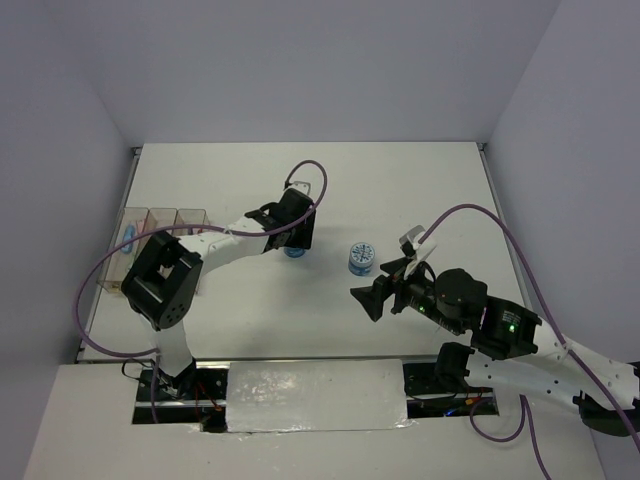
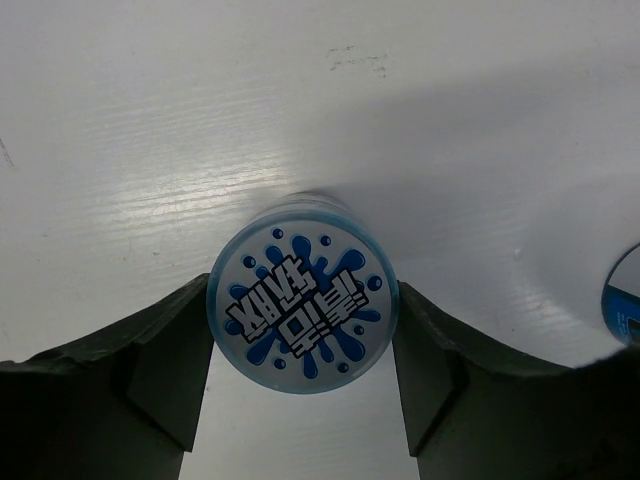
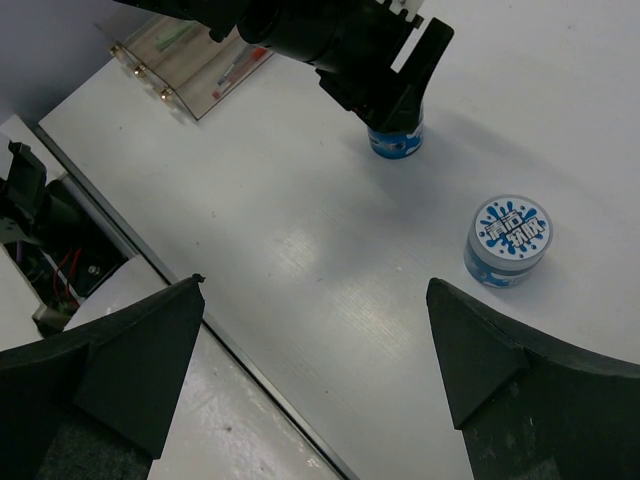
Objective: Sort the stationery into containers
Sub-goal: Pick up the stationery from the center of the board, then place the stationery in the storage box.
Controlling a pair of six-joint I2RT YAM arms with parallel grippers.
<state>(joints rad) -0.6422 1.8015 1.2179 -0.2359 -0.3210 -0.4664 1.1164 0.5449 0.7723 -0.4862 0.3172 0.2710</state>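
The left claw (image 2: 302,335) pinched one blue tub (image 3: 397,141) standing on the white table (image 1: 400,190), with the second tub (image 1: 362,258) near on its right, the bins (image 1: 160,232) well off to the left, and the right claw (image 3: 315,350) gaping wide, empty.

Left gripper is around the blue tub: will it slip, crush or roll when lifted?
The blue tub looks squat and rigid, so it probably won't crush. Its curved side meets the flat fingers of the left gripper along narrow lines, so it may pivot or slip. Standing flat on the table it shouldn't roll; tipped on edge, it likely would.
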